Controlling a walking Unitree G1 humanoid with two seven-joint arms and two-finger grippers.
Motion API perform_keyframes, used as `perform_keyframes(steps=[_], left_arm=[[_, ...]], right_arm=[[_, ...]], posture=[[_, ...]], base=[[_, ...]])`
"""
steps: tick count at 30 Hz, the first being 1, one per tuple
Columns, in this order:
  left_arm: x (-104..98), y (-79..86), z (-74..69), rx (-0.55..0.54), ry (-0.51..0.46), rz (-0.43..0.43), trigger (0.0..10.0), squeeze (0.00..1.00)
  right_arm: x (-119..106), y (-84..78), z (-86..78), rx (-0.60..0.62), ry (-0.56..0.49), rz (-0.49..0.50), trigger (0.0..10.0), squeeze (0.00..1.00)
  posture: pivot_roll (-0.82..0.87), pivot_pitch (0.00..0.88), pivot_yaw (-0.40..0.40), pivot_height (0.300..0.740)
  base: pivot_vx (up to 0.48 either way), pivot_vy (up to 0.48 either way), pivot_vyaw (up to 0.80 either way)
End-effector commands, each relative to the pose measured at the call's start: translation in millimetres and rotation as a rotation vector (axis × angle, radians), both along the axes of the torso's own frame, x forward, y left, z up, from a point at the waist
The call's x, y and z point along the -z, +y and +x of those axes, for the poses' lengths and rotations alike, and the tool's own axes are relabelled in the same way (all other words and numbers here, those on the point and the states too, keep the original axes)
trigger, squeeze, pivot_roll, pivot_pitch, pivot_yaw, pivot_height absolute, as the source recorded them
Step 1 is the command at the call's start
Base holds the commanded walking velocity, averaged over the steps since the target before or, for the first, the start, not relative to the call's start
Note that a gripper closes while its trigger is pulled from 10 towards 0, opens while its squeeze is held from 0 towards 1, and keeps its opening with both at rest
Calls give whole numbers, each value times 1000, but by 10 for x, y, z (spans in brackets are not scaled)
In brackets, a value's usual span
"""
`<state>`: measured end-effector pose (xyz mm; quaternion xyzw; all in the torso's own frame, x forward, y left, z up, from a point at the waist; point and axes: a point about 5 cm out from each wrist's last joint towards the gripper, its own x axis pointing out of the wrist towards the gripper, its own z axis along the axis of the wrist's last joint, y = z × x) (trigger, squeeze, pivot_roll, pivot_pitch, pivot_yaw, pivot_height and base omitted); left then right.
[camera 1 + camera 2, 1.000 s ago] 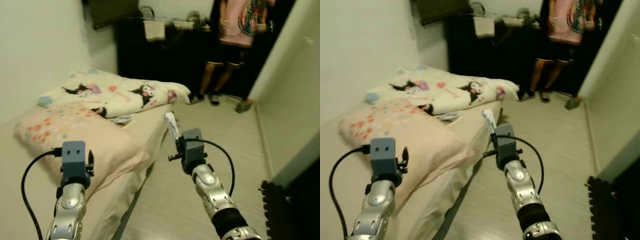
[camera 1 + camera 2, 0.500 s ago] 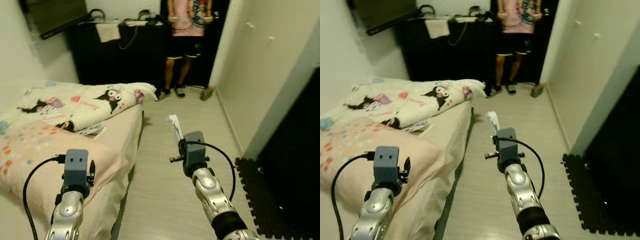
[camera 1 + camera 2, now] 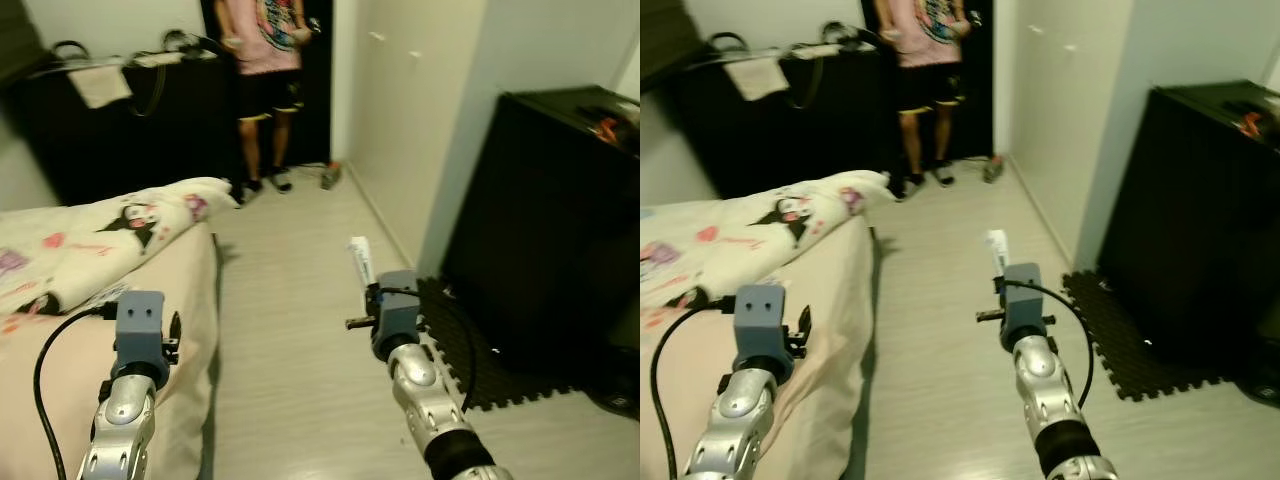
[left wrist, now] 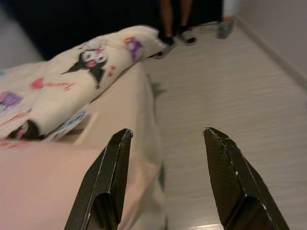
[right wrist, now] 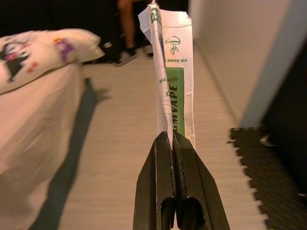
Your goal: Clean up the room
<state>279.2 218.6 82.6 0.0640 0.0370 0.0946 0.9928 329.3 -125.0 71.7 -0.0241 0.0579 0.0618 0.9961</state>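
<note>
Packet: a flat white and green paper sachet with printed lettering, creased along its length, held upright above the pale plank floor
Right gripper: right gripper, slim black jaws pinched tight on the sachet's lower edge, out in the aisle beside the bed
Left gripper: left gripper, smooth dark jaws spread wide with nothing between them, over the edge of the bed
Bed: peach sheet, with a soft cream blanket printed with cartoon figures bunched at its far end
Mat: black foam mat with toothed interlocking edges, on the floor at the foot of a tall black cabinet
Person: a person in a pink top and dark shorts stands in the far doorway
</note>
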Motion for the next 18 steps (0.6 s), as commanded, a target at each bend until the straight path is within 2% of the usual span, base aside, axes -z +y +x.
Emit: perform_keyframes(steps=[1,18], left_arm=[[41,-11,-1,-4,10,-8,10000,0],[66,-23,-5,-16,9,-17,10000,0]], right_arm=[[-6,-35,2,23,-6,19,10000,0],[8,-60,3,16,0,8,10000,0]], posture=[[-9,0,47,731],[-15,0,29,731]], base=[[0,0,-800],[0,0,-800]])
